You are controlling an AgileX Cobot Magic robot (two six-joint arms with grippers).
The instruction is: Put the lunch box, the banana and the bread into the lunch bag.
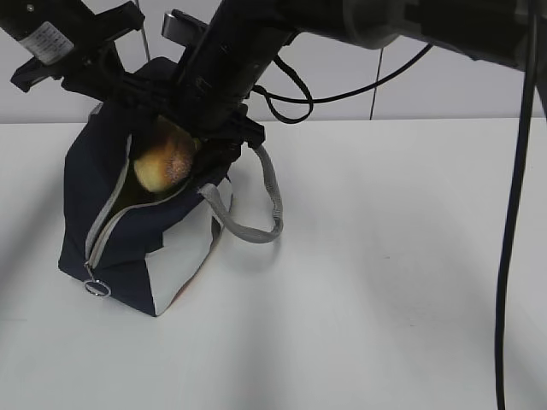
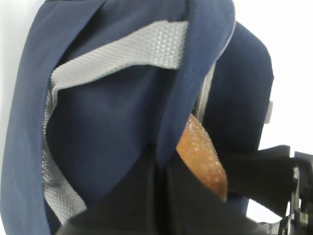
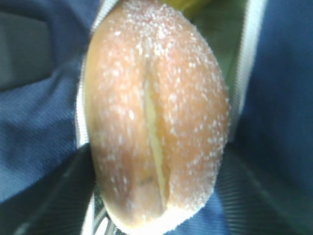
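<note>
The navy lunch bag (image 1: 120, 239) stands at the table's left with its zipper open. My right gripper (image 1: 201, 149) is open over the bread (image 1: 164, 162), a golden-brown roll, which sits in the bag's mouth. In the right wrist view the bread (image 3: 156, 112) fills the frame between the zipper edges, with a yellow bit of the banana (image 3: 190, 5) and something green under it. My left gripper (image 1: 128, 90) is shut on the bag's upper edge (image 2: 186, 98) and holds it open; the bread (image 2: 203, 156) shows beside it. The lunch box is not clearly visible.
A grey strap handle (image 1: 256, 231) loops out to the bag's right. The metal ring pull (image 1: 97, 289) hangs at the bag's front. A black cable (image 1: 513, 213) hangs down at the far right. White table (image 1: 385, 282) stretches right of the bag.
</note>
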